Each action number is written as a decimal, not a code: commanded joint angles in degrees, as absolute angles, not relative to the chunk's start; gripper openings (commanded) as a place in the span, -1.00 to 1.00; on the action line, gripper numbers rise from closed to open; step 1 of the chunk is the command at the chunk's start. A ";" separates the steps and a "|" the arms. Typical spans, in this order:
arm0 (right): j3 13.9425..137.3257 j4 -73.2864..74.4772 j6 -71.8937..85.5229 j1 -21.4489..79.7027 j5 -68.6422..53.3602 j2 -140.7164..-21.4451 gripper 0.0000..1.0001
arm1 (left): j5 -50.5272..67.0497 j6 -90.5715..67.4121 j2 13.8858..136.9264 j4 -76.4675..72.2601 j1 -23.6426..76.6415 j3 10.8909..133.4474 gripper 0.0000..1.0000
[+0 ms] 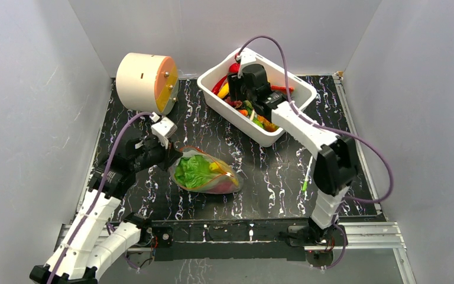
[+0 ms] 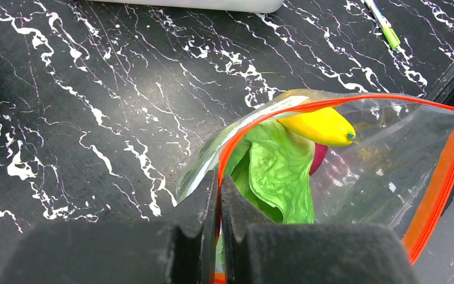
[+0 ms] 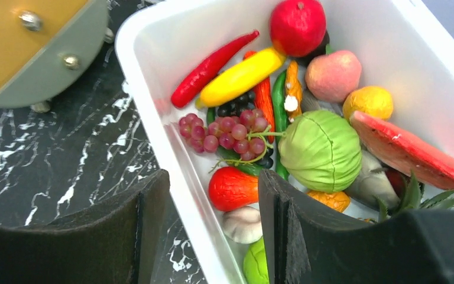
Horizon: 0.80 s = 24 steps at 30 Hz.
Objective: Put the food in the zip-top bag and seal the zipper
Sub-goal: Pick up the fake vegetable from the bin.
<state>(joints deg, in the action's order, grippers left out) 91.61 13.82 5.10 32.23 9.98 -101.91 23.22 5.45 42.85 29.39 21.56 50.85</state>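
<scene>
Left end effector (image 2: 219, 183) is pressed together on the mouth edge of the zip-top bag (image 1: 207, 173) — the orange-red zipper (image 2: 354, 102) runs right into the pinch. The bag lies on the black marbled surface (image 1: 272, 171) in front of the left arm. Its mouth gapes, and inside are a leafy green (image 2: 278, 171), a yellow piece (image 2: 322, 126) and a bit of something pink (image 2: 318, 158).

Right end effector (image 3: 210, 177) hangs over the white tub (image 3: 153, 77) at the back right, fingers spread with nothing pinched. In its wrist view the tub's near wall sits right under the gap, so one finger is outside the tub and the other is over the food.

The tub is packed: red chili (image 3: 213, 68), yellow banana (image 3: 239, 77), grapes (image 3: 227, 133), cabbage (image 3: 321, 151), peach (image 3: 333, 75) and a watermelon slice (image 3: 408, 151), all touching. The tomato (image 3: 233, 188) and garlic (image 3: 243, 223) are hard against that wall, closest to the inner finger.

Other stuff: a cream cylinder (image 1: 142, 80) with an orange face sits left of the tub, behind the left arm. A green pen (image 1: 304, 180) lies beside the right arm — well apart from the bag.
</scene>
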 commanded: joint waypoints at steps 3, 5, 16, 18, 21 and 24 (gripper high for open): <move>105.21 13.61 7.25 29.67 10.79 -113.33 0.09 | 22.22 2.83 43.43 30.44 21.53 54.71 -1.00; 109.46 13.64 7.49 28.72 9.16 -117.72 0.06 | 21.83 2.44 43.31 30.40 21.53 54.78 -1.00; 117.60 -1.64 21.42 24.91 4.34 -131.80 -0.24 | 20.67 1.92 42.54 30.84 21.53 54.26 -1.00; 117.78 -4.42 24.06 24.62 6.65 -133.58 -0.25 | 21.07 1.41 42.61 29.85 21.60 53.89 -1.00; 118.80 -7.47 28.04 24.22 6.87 -136.24 -0.26 | 22.36 0.76 43.35 28.70 21.54 53.98 -1.00; 119.96 -10.04 30.51 24.21 7.09 -138.46 -0.20 | 22.55 0.62 43.78 27.17 21.53 53.27 -1.00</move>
<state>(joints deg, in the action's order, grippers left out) 115.68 -0.86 24.32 24.25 5.52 -136.55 21.21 1.76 43.59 30.30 21.56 52.62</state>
